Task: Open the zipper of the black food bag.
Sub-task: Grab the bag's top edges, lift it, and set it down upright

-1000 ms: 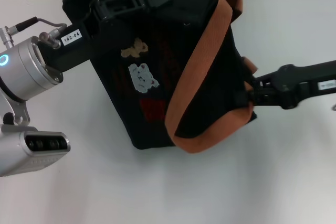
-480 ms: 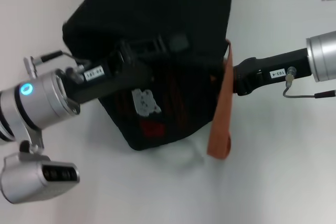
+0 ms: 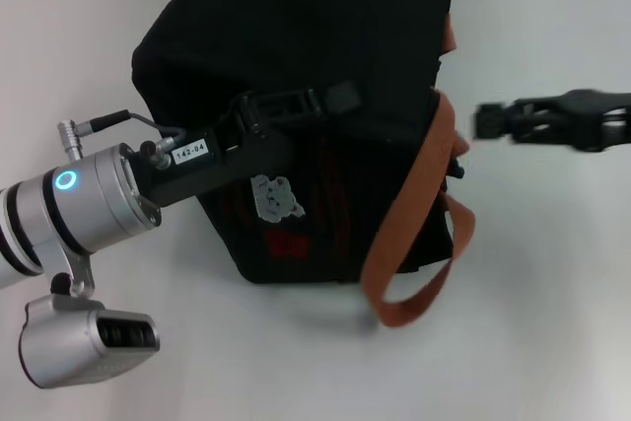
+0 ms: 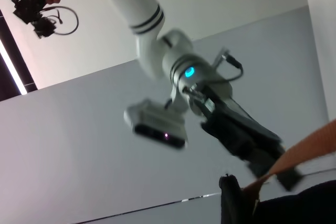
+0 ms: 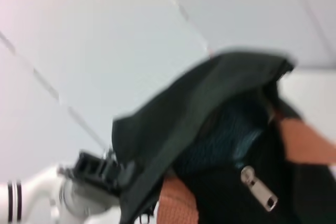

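Right gripper (image 3: 483, 123) withdrawn from black food bag (image 3: 296, 66) (strap (image 3: 414, 234) dangling), left gripper (image 3: 330, 101) pressing bag

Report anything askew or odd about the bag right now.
The black food bag looks partly open: in the right wrist view its top flap gapes, showing a bluish lining, and the silver pull of the zipper hangs loose. One orange strap droops over the side. Left gripper presses on it; right gripper is clear.
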